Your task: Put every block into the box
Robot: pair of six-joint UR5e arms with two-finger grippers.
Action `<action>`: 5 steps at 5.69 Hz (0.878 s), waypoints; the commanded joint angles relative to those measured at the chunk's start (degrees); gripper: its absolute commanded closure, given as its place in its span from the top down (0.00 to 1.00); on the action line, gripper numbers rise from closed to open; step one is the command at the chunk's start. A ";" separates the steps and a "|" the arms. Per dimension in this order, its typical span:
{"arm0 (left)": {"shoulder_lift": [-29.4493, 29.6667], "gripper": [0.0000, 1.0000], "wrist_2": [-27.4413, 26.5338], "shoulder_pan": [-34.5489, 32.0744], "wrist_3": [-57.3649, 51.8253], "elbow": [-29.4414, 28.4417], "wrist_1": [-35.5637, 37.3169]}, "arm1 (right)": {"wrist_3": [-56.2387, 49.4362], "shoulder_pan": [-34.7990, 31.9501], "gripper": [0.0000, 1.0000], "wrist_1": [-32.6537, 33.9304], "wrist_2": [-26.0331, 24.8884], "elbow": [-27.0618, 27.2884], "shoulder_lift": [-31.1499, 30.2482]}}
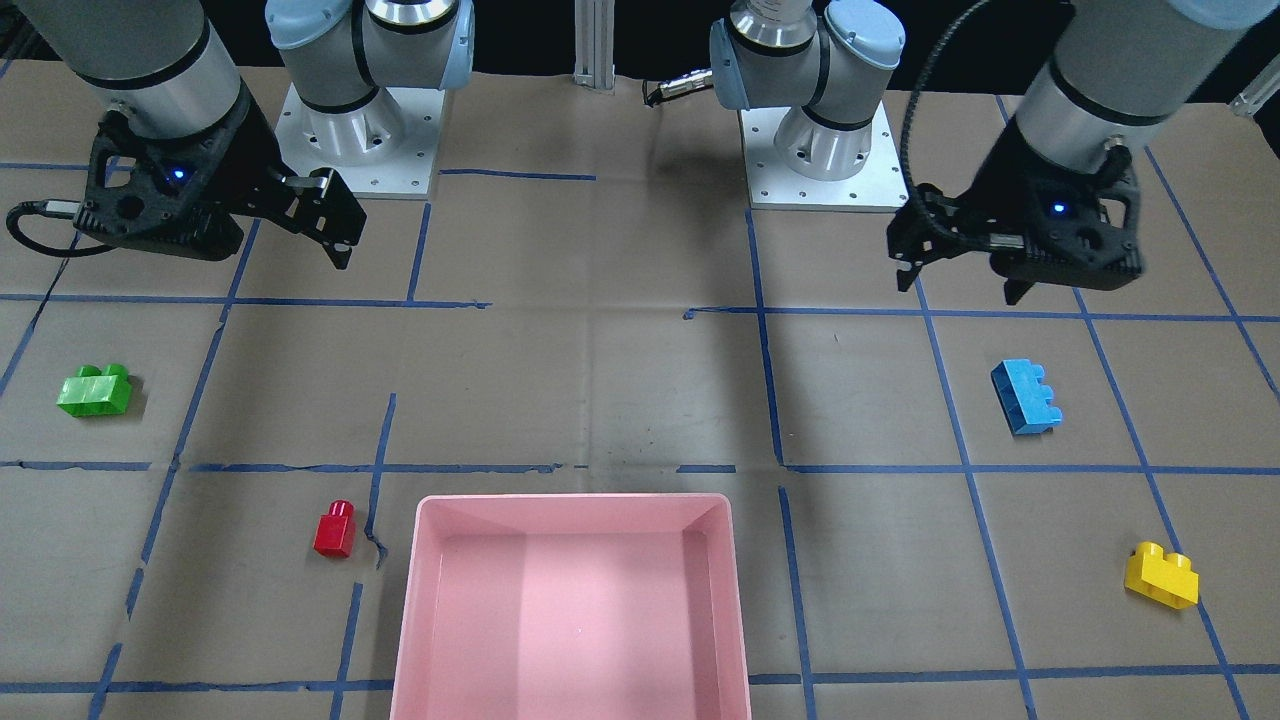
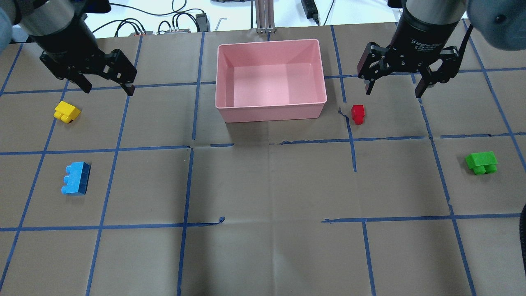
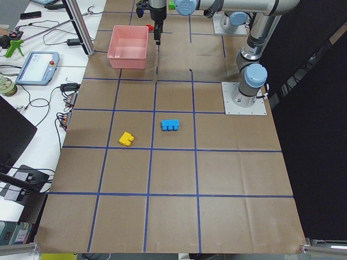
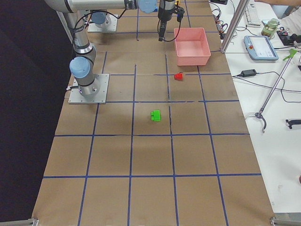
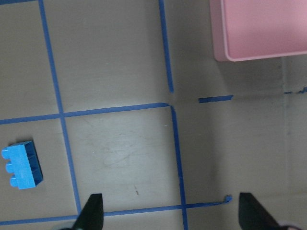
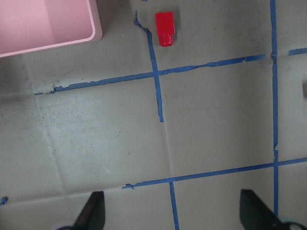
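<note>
The pink box (image 2: 271,109) stands empty at the table's far middle. The yellow block (image 2: 67,112) and the light-blue block (image 2: 76,178) lie on the table on my left. The red block (image 2: 358,114) lies just right of the box, and the green block (image 2: 481,162) lies far right. My left gripper (image 2: 109,89) is open and empty, raised above the table just beyond the yellow block. My right gripper (image 2: 393,92) is open and empty, raised just beyond and right of the red block. The left wrist view shows the blue block (image 5: 22,165), the right wrist view the red block (image 6: 165,28).
Brown paper with a blue tape grid covers the table. The two arm bases (image 1: 350,130) (image 1: 825,150) stand on the robot's side. Cables (image 2: 172,24) and an aluminium post (image 2: 265,16) lie past the far edge, behind the box.
</note>
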State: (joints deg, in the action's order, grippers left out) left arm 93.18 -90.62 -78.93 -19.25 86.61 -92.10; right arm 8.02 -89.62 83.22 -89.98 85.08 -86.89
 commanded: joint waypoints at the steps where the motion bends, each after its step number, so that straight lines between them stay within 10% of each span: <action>1: 2.43 0.99 0.09 13.90 -6.77 4.24 2.43 | -0.63 0.59 1.00 0.36 0.07 0.17 0.05; 5: 7.62 0.97 0.01 25.13 -19.54 28.45 39.34 | -7.70 4.86 1.00 2.30 -1.15 0.43 0.14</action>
State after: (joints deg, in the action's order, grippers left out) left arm 99.78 -90.62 -55.26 -33.73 108.39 -63.03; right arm 4.16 -87.08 85.28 -90.65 85.42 -86.72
